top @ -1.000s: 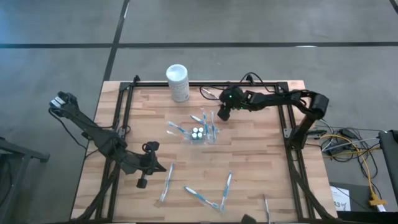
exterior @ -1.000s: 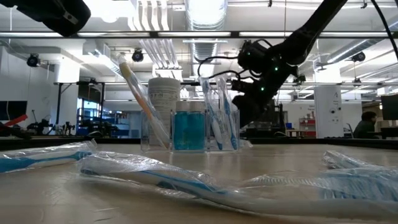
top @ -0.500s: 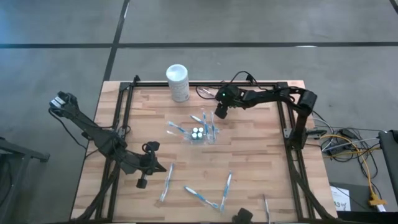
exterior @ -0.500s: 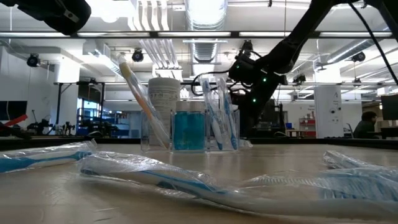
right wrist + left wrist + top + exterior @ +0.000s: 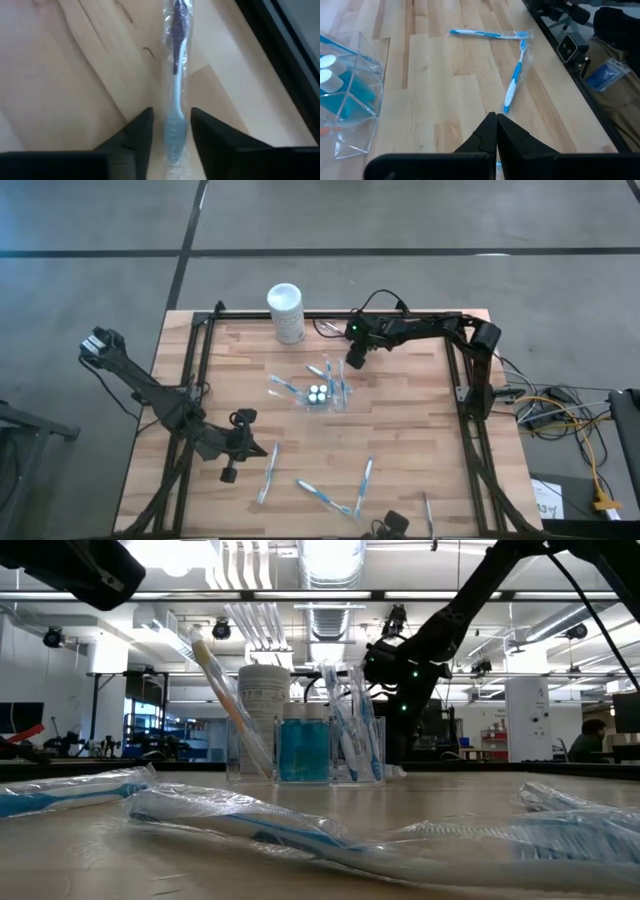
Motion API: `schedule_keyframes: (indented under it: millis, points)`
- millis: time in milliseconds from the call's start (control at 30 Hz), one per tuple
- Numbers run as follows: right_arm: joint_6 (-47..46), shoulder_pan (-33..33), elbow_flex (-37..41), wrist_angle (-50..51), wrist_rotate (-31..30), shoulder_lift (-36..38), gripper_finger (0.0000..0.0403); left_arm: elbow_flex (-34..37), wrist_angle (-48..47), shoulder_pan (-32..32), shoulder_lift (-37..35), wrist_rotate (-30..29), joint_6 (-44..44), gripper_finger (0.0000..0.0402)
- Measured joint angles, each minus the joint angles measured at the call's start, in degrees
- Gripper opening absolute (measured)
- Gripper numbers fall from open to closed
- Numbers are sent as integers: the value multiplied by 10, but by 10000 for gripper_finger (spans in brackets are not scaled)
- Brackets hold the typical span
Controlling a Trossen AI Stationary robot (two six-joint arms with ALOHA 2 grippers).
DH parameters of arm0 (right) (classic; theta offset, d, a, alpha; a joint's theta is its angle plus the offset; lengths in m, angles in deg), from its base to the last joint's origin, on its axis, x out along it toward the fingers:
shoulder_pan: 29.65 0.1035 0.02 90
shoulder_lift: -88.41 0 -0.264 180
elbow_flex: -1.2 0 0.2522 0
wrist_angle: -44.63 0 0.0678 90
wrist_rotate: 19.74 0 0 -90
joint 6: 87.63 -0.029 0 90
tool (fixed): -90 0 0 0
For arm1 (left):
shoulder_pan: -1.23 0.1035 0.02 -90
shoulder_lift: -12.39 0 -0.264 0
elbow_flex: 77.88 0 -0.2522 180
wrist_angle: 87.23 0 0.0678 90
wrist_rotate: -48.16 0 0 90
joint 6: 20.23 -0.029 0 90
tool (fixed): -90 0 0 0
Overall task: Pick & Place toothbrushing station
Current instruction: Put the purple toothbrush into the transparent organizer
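The toothbrushing station [image 5: 320,393] is a clear plastic holder standing on the middle of the table, with blue bottles and several toothbrushes in it. It also shows in the low view [image 5: 305,745] and the left wrist view [image 5: 345,95]. My right gripper [image 5: 351,360] is open at the far side of the table, beyond the station. Its fingers stand on either side of the head end of a wrapped toothbrush [image 5: 175,65] that lies flat on the wood. My left gripper [image 5: 496,127] is shut and empty, above the near left part of the table [image 5: 232,470].
A white canister [image 5: 285,310] stands at the far edge. Wrapped toothbrushes lie on the near half [image 5: 268,472] [image 5: 325,495] [image 5: 366,478] [image 5: 428,510]. Black frame rails [image 5: 470,430] run along the table's sides.
My right gripper has gone a little toward the table's left edge, staying beyond the station, while its arm has drawn back toward the far edge. The station has not moved.
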Motion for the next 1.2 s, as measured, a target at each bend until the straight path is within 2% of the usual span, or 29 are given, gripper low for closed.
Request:
schedule_keyframes:
  millis: [200, 467, 667, 767, 900, 1067, 1200]
  points:
    - [2, -1, -2, 51, -2, 28, 23, 5, 2, 0, 0, 0, 0, 8]
    - [1, 4, 13, 83, -6, 110, 18, 0, 9, 0, -1, 0, 1, 8]
    - [4, 43, 18, 120, -6, 218, 17, -12, 26, 0, -1, -1, -13, 8]
    - [16, 82, 18, 132, -7, 281, 17, -25, 38, 0, -1, -21, -16, 7]
    - [32, 155, 17, 130, -21, 365, 16, -39, 62, 0, -2, -97, -7, 7]
    - [85, 277, 8, 133, -127, 428, 16, -64, 64, 1, -5, -217, 2, 18]
    - [139, 381, 0, 132, -233, 437, 16, -81, 65, 9, -12, -235, -11, 52]
